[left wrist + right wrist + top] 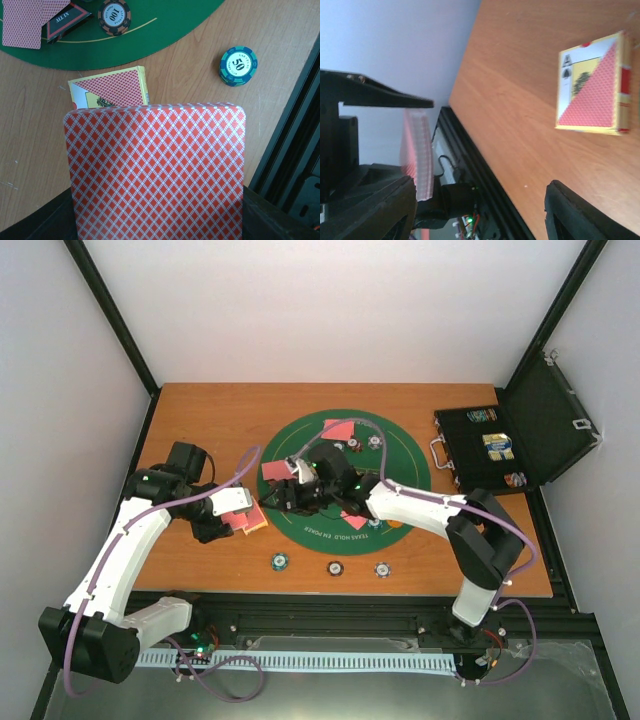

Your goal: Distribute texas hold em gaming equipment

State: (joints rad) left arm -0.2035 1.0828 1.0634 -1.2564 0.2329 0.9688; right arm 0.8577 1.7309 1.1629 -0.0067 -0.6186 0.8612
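The left hand (pixel 238 514) clamps a stack of cards (pixel 155 170) over the table's left part, above a card box (pixel 112 90) lying beside the mat (pixel 400 455). The right hand (pixel 285 497) hangs wide and empty at the mat's left rim. Chips (pixel 281 560) line the near edge.

Left gripper (pixel 234 512) clamped, right gripper (pixel 284 496) spread, 2 arms angled inward

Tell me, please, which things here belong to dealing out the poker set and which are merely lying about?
Job:
gripped deck
50 chip
100 chip
All In button
face-down card

Lying about:
green mat
black case
card box
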